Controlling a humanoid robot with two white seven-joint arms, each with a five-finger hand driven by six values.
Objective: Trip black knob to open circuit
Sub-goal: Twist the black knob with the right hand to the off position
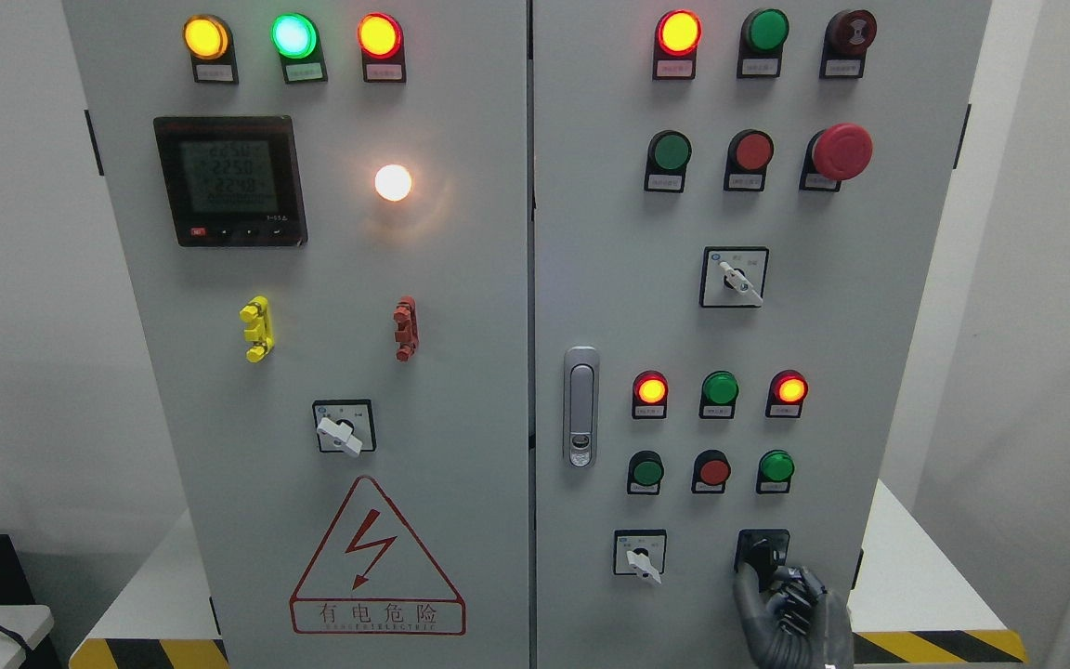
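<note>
One robot hand [781, 595], right, dark, fingers curled gripping black rotary knob [762, 555] at grey cabinet door [609, 279] lower right corner | risk: fingers slipping off, knob under-turned | white-handled selector [642, 558] just beside, bump risk

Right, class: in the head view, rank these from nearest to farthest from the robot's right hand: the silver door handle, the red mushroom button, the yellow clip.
1. Silver door handle, left of the right hand, on the right door's left edge.
2. Red mushroom button, high up on the right door.
3. Yellow clip, on the left door.
</note>
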